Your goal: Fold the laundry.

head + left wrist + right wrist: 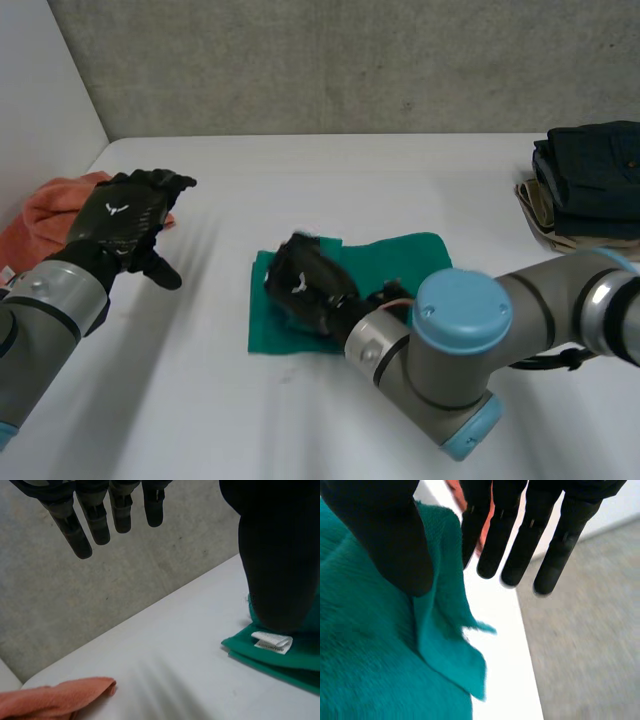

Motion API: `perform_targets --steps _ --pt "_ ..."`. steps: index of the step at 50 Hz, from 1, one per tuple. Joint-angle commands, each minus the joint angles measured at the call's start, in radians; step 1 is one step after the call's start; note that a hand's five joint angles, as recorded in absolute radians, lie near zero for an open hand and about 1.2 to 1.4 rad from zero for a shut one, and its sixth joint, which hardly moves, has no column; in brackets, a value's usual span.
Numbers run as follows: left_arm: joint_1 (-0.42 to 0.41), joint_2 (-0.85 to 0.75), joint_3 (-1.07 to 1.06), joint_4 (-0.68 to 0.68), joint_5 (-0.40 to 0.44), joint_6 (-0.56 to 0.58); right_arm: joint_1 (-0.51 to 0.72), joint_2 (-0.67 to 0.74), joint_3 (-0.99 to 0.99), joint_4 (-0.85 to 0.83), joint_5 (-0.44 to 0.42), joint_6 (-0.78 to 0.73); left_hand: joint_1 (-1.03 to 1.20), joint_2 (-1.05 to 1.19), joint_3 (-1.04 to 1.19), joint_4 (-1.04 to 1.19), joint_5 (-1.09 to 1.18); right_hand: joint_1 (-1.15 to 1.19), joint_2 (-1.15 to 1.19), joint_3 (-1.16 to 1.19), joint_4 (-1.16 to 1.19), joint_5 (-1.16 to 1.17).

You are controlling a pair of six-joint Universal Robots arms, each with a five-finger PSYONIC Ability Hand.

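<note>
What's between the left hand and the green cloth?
Nothing. In the head view, bare white table separates the left hand from the green cloth. The left wrist view shows the same bare stretch up to the cloth's edge.

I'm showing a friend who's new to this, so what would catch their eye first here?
The green towel in the middle of the white table, with the right hand open over it. Then the left hand, open and raised beside an orange cloth at the left edge, and a stack of folded dark clothes at the right edge.
</note>
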Motion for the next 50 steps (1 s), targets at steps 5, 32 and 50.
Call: perform_targets --steps 5,32,50 --pt "-0.115 -0.026 0.048 0.012 -0.010 0.003 -0.219 -0.283 0.151 0.136 0.090 0.578 -0.016 -0.035 -0.040 -0.032 -0.050 -0.967 -1.011 -1.014 -1.023 -0.981" --pt "-0.456 -0.575 0.419 0.078 -0.172 0.205 -0.442 -0.228 0.344 0.159 0.042 0.531 -0.016 -0.035 -0.040 -0.032 -0.050 -0.449 -0.493 -0.496 -0.505 -0.463" --pt "-0.292 -0.574 0.450 -0.012 -0.401 0.340 -0.439 -0.277 0.397 0.105 0.078 0.457 -0.016 -0.035 -0.040 -0.032 -0.050 0.255 0.211 0.208 0.199 0.241"
